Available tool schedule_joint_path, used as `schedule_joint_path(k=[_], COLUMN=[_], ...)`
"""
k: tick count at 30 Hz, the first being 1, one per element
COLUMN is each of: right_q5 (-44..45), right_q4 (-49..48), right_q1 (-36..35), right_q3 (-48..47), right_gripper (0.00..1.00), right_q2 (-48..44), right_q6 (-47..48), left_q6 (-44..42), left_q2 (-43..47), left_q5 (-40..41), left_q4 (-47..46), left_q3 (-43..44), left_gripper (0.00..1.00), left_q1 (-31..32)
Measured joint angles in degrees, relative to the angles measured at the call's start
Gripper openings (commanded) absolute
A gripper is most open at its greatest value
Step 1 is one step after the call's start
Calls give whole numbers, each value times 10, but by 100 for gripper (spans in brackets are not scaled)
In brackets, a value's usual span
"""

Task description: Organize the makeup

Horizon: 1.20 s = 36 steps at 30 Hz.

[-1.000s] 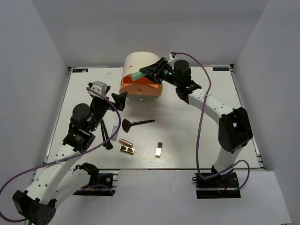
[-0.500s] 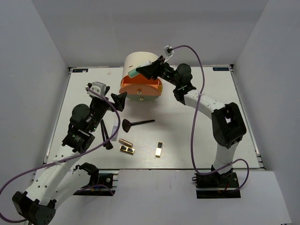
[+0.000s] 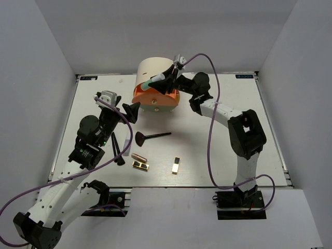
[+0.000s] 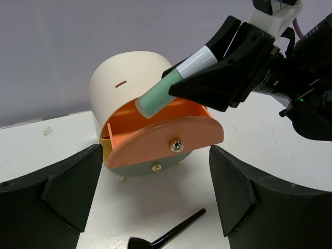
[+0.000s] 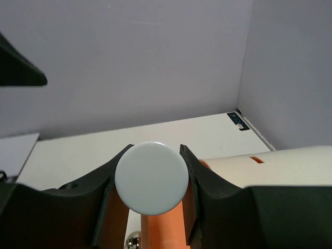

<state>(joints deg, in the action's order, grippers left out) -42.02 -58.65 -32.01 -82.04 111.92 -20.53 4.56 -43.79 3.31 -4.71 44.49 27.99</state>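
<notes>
Sticker [image 5: 237, 119] print unreadable; right end effector [image 4: 175, 82] grips mint-green bottle [image 4: 155, 98] over drawer [image 4: 166, 141].

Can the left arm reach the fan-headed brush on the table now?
Probably yes: the fan-headed brush lies close to the left arm, whose jaws stand open, and nothing lies between them.

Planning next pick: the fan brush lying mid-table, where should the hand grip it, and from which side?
Grip the fan brush mid-handle, straight down from above, closing across the thin stem. It lies flat on the table, handle running left-right with bare table on both sides. The wide head at its left end probably gives a poor hold.
</notes>
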Motion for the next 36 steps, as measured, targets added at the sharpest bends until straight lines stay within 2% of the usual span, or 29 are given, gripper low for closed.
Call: schedule_joint_path(k=[5,12,36], right_q5=[-50,-77,-88], right_q4=[-8,-16,-16], right_q1=[2,5,17], right_q3=[-18,-34,-34], right_gripper=[0,0,0], right_q2=[18,30,38], right_q6=[35,61,73], left_q6=[2,5,10], left_q2=[0,-1,-7], left_q5=[2,3,3], left_q4=[0,2,5], left_q3=[0,0,0], left_gripper=[94,94,94], left_q1=[0,0,0])
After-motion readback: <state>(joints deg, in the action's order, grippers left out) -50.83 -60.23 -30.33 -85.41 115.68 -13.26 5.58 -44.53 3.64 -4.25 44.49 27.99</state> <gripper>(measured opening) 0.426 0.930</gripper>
